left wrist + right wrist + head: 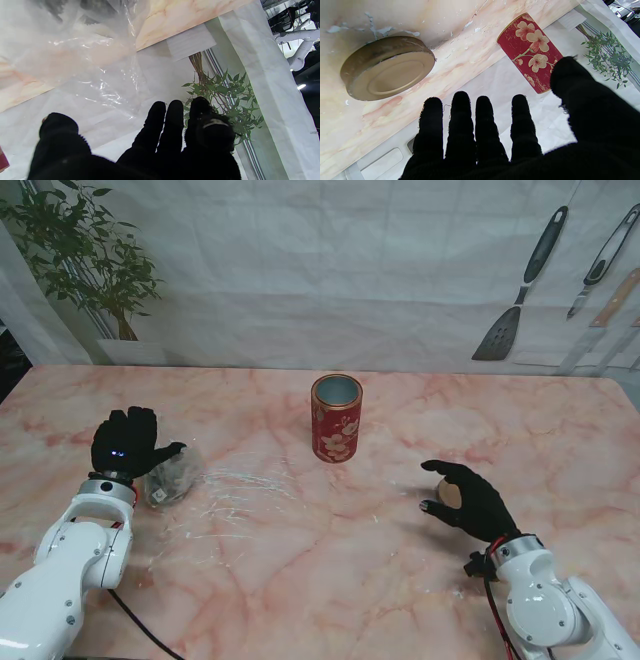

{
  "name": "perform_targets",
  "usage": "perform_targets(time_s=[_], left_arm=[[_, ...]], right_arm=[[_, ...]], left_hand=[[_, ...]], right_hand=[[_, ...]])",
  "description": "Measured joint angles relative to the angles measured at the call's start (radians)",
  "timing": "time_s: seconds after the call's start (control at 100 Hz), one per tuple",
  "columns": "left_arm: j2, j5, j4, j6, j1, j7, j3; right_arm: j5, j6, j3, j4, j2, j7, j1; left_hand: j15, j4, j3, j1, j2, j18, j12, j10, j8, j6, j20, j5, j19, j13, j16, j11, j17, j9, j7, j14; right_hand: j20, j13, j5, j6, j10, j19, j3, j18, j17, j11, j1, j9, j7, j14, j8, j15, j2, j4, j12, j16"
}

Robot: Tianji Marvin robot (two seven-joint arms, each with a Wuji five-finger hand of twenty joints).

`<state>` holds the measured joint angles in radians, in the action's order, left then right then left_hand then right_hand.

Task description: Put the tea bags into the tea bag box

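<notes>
While the tin point(336, 418) stands upright and open-mouthed near the middle of the table point(300, 580), its inside shows only a pale bluish floor from the stand view, and whether anything lies in it I cannot tell. Its red side with pale blossoms shows clearly in the right wrist view point(531, 51), though the thumb cuts off one edge.

On the left, the left hand point(128, 444) sits beside the left side of a clear bag point(172, 477) holding something dark; the contents are too small and too blurred by plastic to make out as separate tea bags. Its thumb reaches toward the bag and seems to touch it, but whether the hand grips it I cannot tell. From the left wrist camera the fingers point(160, 125) look straight and together, with crinkled plastic point(82, 55) filling only the upper left of the frame and the dark contents only a smudge at the frame edge.

On the right, the right hand point(470, 498) arches with fingers spread and curled over a tan round lid point(449, 494), most of which it hides from the stand. The right wrist view shows the lid point(387, 68) lying flat on the table, apart from the fingers point(460, 117), which hold nothing. Tin and lid are well apart.
</notes>
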<state>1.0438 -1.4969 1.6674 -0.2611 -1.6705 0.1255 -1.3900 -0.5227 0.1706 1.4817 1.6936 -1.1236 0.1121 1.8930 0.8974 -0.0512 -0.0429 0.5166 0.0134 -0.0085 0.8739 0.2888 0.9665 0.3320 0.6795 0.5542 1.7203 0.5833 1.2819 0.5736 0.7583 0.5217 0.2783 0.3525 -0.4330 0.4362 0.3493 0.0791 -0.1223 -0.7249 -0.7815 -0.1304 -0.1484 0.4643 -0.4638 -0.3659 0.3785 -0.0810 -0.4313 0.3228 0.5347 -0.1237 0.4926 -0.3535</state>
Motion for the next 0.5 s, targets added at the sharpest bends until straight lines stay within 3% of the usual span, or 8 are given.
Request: perform_targets(time_s=[0.09, 0.35, 0.5], left_arm=[[-0.002, 0.013, -0.031, -0.021, 0.011, 0.043, 0.02], [-0.003, 0.012, -0.072, -0.109, 0.041, 0.013, 0.069], [-0.004, 0.02, -0.117, -0.137, 0.074, 0.035, 0.115]], right_arm=[[0.002, 0.0, -0.001, -0.002, 0.0, -0.002, 0.0], [0.007, 0.0, -0.006, -0.007, 0.0, -0.004, 0.0], [0.009, 0.0, -0.009, -0.011, 0.0, -0.004, 0.0]], left_hand=[[0.001, 0.0, 0.0, 0.0, 0.0, -0.013, 0.021, 0.004, 0.039, 0.0, -0.023, 0.0, 0.008, 0.01, 0.011, 0.015, 0.013, 0.006, 0.016, 0.0], [0.038, 0.0, -0.001, -0.021, 0.001, -0.023, 0.068, 0.015, 0.194, 0.013, -0.069, 0.001, 0.02, 0.044, 0.031, 0.062, 0.045, 0.02, 0.093, 0.0], [0.038, 0.0, -0.001, -0.019, 0.001, -0.023, 0.081, 0.016, 0.26, 0.013, -0.093, 0.022, 0.022, 0.065, 0.022, 0.093, 0.061, 0.06, 0.151, 0.0]], right_hand=[[0.0, 0.0, 0.0, 0.0, 0.0, 0.0, 0.0, 0.0, 0.001, 0.0, 0.0, 0.009, 0.0, 0.0, 0.0, 0.0, 0.0, 0.0, 0.0, 0.0], [-0.001, -0.001, 0.0, -0.002, -0.001, 0.0, 0.0, 0.0, 0.003, 0.0, 0.0, 0.01, -0.002, 0.0, 0.0, 0.0, 0.0, 0.0, 0.0, 0.0], [-0.002, -0.011, 0.0, -0.008, -0.002, 0.0, 0.0, 0.0, 0.004, 0.0, 0.0, 0.02, -0.002, 0.0, 0.0, 0.0, 0.0, 0.0, 0.0, 0.0]])
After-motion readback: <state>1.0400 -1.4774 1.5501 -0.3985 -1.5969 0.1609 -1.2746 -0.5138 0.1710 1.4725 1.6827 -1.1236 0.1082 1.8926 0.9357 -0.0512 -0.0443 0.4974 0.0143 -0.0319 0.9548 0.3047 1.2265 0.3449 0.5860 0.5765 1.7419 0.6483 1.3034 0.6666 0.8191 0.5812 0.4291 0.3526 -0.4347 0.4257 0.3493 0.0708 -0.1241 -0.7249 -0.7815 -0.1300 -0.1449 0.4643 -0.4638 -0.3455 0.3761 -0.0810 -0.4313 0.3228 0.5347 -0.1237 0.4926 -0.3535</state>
